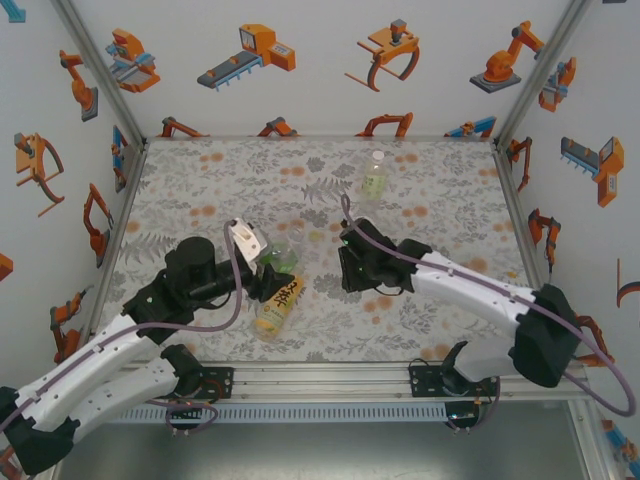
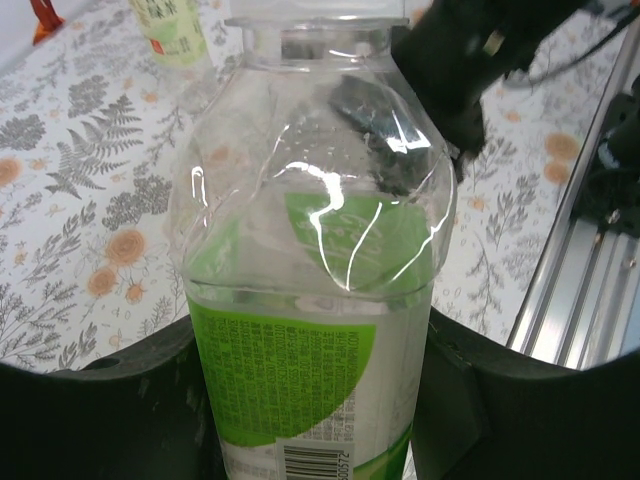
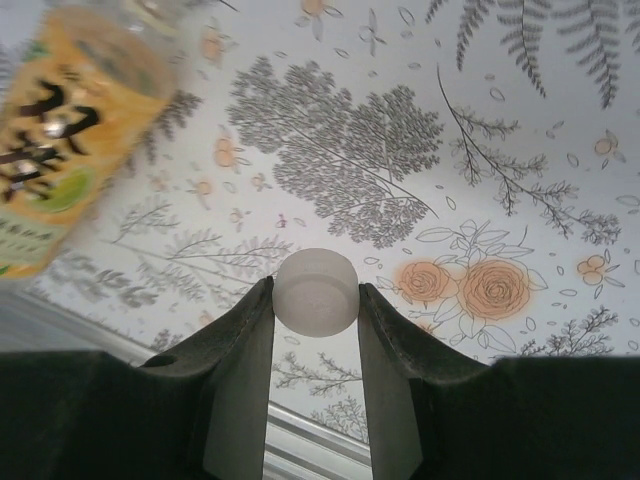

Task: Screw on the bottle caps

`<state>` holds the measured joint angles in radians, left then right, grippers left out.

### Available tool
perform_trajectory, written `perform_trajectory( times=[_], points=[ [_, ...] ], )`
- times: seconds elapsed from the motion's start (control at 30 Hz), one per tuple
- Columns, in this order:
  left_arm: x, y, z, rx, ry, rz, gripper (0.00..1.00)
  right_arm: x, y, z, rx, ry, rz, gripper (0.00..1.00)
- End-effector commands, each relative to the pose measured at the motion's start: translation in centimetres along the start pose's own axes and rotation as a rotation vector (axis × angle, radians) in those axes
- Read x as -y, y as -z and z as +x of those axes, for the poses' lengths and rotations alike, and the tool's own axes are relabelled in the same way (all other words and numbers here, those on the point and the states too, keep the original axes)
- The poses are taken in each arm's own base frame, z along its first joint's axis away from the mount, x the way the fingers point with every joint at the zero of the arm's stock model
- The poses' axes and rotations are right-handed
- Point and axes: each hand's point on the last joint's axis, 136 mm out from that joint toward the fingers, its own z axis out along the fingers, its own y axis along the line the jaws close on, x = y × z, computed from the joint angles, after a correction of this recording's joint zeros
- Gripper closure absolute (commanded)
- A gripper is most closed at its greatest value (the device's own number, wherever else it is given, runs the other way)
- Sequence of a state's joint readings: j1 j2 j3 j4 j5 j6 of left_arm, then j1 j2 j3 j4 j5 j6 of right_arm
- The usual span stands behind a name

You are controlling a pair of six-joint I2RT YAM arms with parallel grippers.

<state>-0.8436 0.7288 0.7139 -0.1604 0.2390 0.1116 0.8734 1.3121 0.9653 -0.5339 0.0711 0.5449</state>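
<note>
Cap meets bottle: the right gripper [image 3: 316,298] pinches a white cap [image 3: 316,291] edge-on between its fingers, just right of the amber bottle [image 1: 278,305], which lies on its side on the table [image 1: 200,180]. The left gripper [image 1: 272,270] is clamped around the lower body of the green bottle [image 2: 310,300], holding it tilted directly behind the amber bottle. Its neck faces the cap-carrying arm and seems to be bare. The cap is apart from that neck and not yet started on the thread, so this bottle's capping looks to be at the approach stage. Well behind the amber bottle and off to the right, a third bottle [image 1: 374,183] stands alone. It may already wear a pale cap, though it is too small to be sure. The amber bottle's own neck is hidden behind the left gripper, so by this reckoning at least one bottle, and likely two, remain to be closed.
</note>
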Motion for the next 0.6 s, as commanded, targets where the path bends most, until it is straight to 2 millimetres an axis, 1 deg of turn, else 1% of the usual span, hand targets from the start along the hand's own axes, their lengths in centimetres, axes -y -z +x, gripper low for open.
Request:
perform_trajectory(
  times=[0.0,0.1,0.17,0.23,0.33,0.43,0.53,0.57],
  points=[
    [1.1,0.3,-0.2,-0.04,-0.084,0.069,0.97,-2.0,3.2,-1.7,0.087,0.119,-0.106,0.73],
    [1.9,0.5,0.3,-0.087,-0.123,0.123,0.97,-3.7,6.6,-3.6,0.197,0.196,-0.2,0.73],
    [2.2,0.7,0.4,-0.104,-0.146,0.141,1.0,-4.9,8.6,-4.6,0.274,0.252,-0.267,0.76],
    [2.2,0.8,0.5,-0.112,-0.167,0.142,1.0,-6.2,10.6,-5.4,0.342,0.299,-0.34,0.78],
    [2.5,1.2,0.7,-0.128,-0.215,0.159,1.0,-8.1,14.0,-5.9,0.427,0.407,-0.45,0.81],
    [3.5,1.8,0.8,-0.143,-0.319,0.202,1.0,-9.8,17.2,-6.4,0.491,0.497,-0.538,0.82],
    [4.1,2.3,0.8,-0.129,-0.404,0.214,1.0,-11.4,19.8,-6.4,0.535,0.583,-0.638,0.86],
    [4.2,2.4,0.7,-0.125,-0.415,0.216,1.0,-12.0,20.6,-6.3,0.551,0.603,-0.673,0.86]
  ],
)
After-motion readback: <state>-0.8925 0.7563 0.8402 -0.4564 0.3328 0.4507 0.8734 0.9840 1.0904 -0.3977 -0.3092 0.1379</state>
